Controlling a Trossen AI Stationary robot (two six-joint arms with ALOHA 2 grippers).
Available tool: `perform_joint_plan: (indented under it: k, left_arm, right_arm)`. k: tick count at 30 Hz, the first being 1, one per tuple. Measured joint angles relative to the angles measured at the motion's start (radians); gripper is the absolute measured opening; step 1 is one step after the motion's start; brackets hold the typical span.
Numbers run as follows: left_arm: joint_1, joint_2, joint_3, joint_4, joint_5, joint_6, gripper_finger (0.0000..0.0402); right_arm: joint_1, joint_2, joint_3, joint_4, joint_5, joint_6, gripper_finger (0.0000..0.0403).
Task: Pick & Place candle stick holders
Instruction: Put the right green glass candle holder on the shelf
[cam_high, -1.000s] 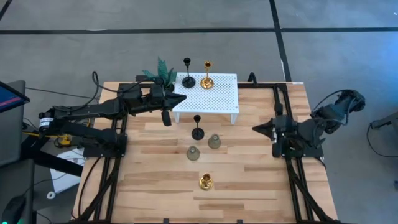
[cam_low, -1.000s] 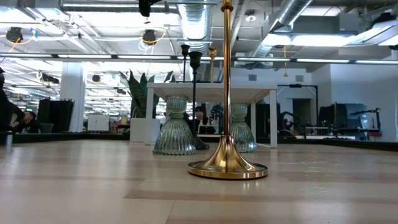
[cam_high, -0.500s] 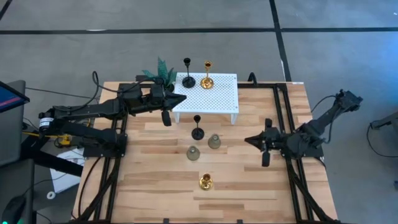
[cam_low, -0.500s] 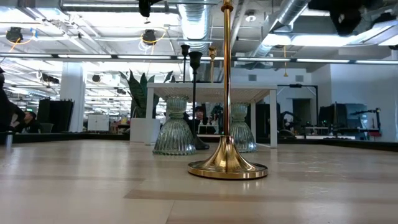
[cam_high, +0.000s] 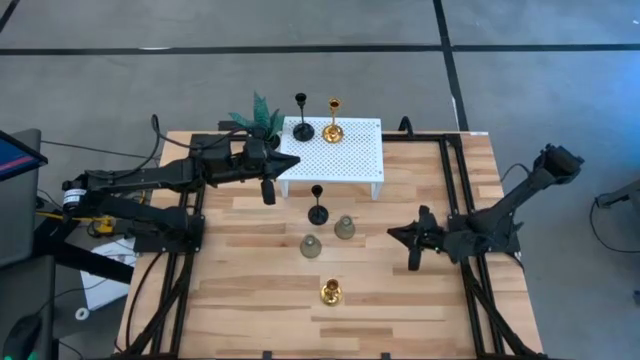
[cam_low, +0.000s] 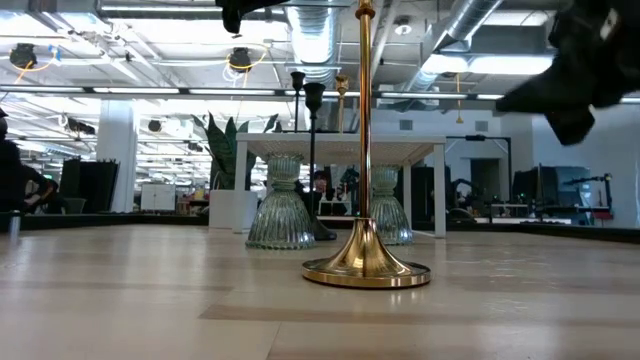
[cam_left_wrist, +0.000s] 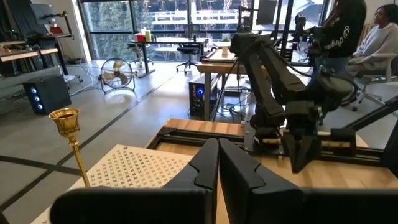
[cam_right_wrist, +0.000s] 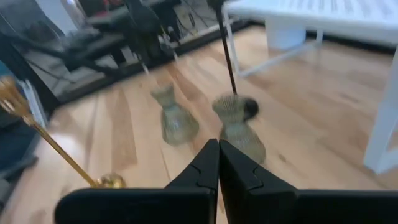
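Observation:
Two holders stand on the white perforated platform (cam_high: 350, 155): a black one (cam_high: 302, 128) and a gold one (cam_high: 332, 130). On the table stand a black holder (cam_high: 318, 213), two grey-green holders (cam_high: 344, 228) (cam_high: 311, 246) and a gold holder (cam_high: 330, 292). My left gripper (cam_high: 292, 160) is shut and empty at the platform's left edge. My right gripper (cam_high: 392, 232) is shut and empty above the table, right of the grey-green holders. They show ahead of it in the right wrist view (cam_right_wrist: 239, 127) (cam_right_wrist: 174, 121).
A small green plant (cam_high: 258, 113) stands at the far edge, left of the platform. The gold holder on the table stands tall in the low view (cam_low: 365, 250). Bare wood lies along the near edge and on the right side. People show in the room behind.
My right gripper has come down almost straight toward the table. It has stayed shut. The holders have not moved.

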Motion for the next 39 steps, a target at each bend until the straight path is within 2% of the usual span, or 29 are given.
perform_joint_plan:
  k: [7,11,15,22,25,30,39]
  left_arm:
    - [0.000,0.000,0.000,0.000,0.000,0.000,0.0012]
    - [0.000,0.000,0.000,0.000,0.000,0.000,0.0012]
    - [0.000,0.000,0.000,0.000,0.000,0.000,0.0012]
    - [0.000,0.000,0.000,0.000,0.000,0.000,0.0012]
    - [0.000,0.000,0.000,0.000,0.000,0.000,0.0012]
    - [0.000,0.000,0.000,-0.002,0.000,0.000,0.0012]
    - [0.000,0.000,0.000,-0.002,0.000,0.000,0.0012]
  right_arm:
    - [-0.035,0.155,-0.014,0.026,-0.055,0.124,0.0000]
    - [-0.077,0.254,-0.014,0.062,-0.121,0.121,0.0000]
    - [-0.129,0.362,-0.014,0.168,-0.197,0.115,0.0000]
    - [-0.195,0.526,-0.013,0.466,-0.230,-0.069,0.0000]
    - [-0.222,0.589,0.004,0.529,-0.234,-0.140,0.0010]
    - [-0.266,0.686,0.077,0.539,-0.344,-0.216,0.0070]
    - [-0.324,0.809,0.185,0.536,-0.325,-0.227,0.0222]
